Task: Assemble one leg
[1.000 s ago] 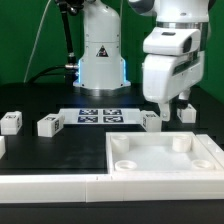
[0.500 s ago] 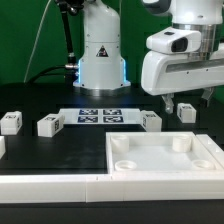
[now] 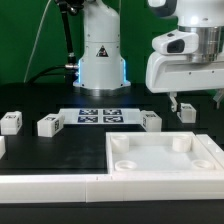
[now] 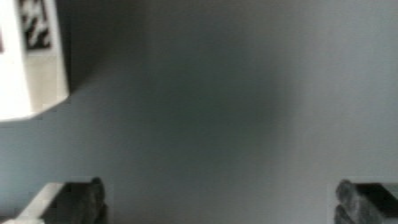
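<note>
Several small white legs with square markers lie on the black table: two at the exterior view's left (image 3: pixel 10 122) (image 3: pixel 49 126), one by the plate's far edge (image 3: pixel 151 120) and one at the right (image 3: pixel 186 113). My gripper (image 3: pixel 198 100) hangs open and empty above the right leg, well clear of the table. In the wrist view the gripper (image 4: pixel 217 205) shows two dark fingertips (image 4: pixel 63 202) set wide apart with bare table between them. One leg (image 4: pixel 32 60) lies at the edge of that view, outside the jaws.
A large flat white plate (image 3: pixel 200 160) with round corner sockets lies at the front right. The marker board (image 3: pixel 98 115) lies in the middle before the robot base (image 3: pixel 100 55). A white rail (image 3: pixel 50 185) runs along the front edge.
The gripper has lowered slightly and shifted toward the exterior view's right. It stays open. The legs and plate have not moved.
</note>
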You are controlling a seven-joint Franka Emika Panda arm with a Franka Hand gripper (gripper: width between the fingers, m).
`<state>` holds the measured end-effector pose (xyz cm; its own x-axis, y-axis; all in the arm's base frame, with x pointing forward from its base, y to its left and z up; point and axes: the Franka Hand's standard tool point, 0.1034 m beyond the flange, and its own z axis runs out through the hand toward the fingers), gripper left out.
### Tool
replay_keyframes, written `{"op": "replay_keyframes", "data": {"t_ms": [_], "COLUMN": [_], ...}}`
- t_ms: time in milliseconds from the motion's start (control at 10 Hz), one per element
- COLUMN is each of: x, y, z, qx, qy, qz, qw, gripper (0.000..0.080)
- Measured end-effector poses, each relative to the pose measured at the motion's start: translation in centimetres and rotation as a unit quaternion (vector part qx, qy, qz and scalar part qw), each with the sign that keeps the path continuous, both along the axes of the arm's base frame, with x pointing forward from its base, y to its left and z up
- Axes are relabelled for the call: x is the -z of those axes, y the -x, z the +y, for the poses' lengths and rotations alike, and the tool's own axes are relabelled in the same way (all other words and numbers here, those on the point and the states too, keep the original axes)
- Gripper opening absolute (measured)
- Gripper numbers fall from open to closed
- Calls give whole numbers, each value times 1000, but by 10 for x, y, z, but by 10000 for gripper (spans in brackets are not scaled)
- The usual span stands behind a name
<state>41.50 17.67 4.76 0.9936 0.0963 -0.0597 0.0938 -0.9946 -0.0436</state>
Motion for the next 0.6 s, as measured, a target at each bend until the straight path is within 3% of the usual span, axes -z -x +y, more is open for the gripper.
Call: {"op": "replay_keyframes", "data": {"t_ms": [200,300,600], "x": [1,2,1], "y": [17,18,19], "z": [8,5,0], "qx": [-13,-16,-27], "qy": [0,6,36], "qz": [8,29,149], "qw": [1000,999,988], "gripper": [649,649,649]}}
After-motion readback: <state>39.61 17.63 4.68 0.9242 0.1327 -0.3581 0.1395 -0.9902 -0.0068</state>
